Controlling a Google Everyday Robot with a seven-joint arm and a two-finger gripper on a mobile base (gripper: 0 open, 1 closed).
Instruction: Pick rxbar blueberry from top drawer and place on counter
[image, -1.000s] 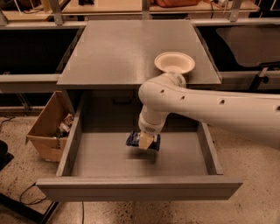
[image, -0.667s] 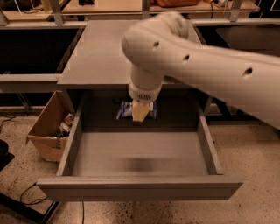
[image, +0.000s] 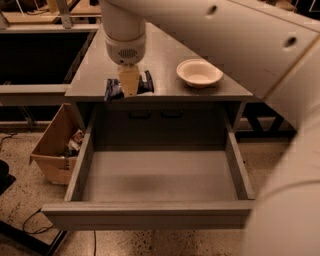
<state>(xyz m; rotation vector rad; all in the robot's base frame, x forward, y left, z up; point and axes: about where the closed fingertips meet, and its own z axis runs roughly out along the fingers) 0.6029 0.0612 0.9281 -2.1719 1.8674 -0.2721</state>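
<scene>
The end effector hangs over the front edge of the bench, left of the middle, pointing down at a slight tilt from a round white wrist. Its tan fingers are closed on the bar, whose dark wrapper sticks out on both sides of them, the left end a little lower than the right. The bar hovers near the bench's front lip, clear of the surface.

The thick white arm runs in from the upper right and fills that corner, with another part of it large along the right edge.

A cream bowl stands upright on the bench, right of the end effector and well apart from the bar.

Below the bench, the drawer stands open toward the camera, its grey floor, side walls and long front panel all in view.

A brown cardboard box sits on the speckled floor just left of the drawer, holding a few small items.
</scene>
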